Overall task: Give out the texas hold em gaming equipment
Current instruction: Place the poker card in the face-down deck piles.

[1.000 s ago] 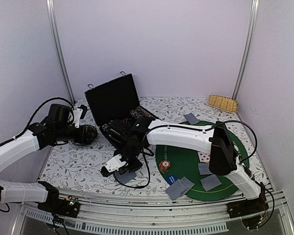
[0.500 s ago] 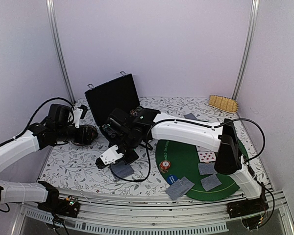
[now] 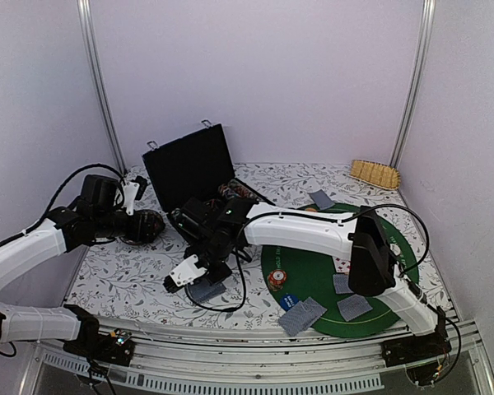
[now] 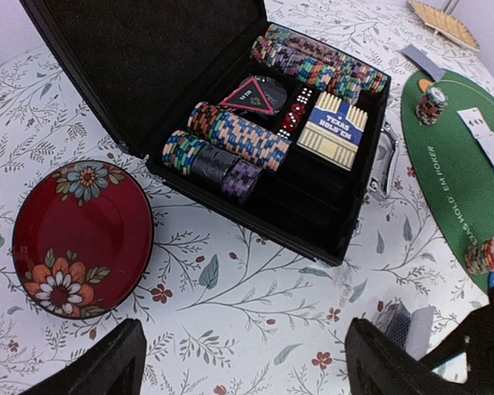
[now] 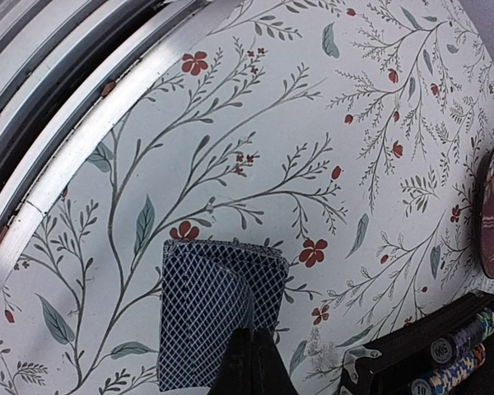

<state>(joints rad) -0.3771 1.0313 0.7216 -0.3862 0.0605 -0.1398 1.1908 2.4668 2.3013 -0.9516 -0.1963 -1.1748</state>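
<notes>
Right gripper [image 5: 249,350]: fingers closed tight on the near edge of two overlapping grey-blue-backed cards [image 5: 218,309], which we find low over the floral table [image 5: 230,123], just in front of the black case [image 3: 189,169]. Left gripper [image 4: 239,370]: fingers spread wide, holding nothing, above the table near the dark-red dish [image 4: 82,239]. Poker chips [image 4: 230,140]: rows in the open case. We log two small stacks [image 3: 276,280] on the green mat [image 3: 313,267], with further cards [image 3: 303,314] at its near edge
</notes>
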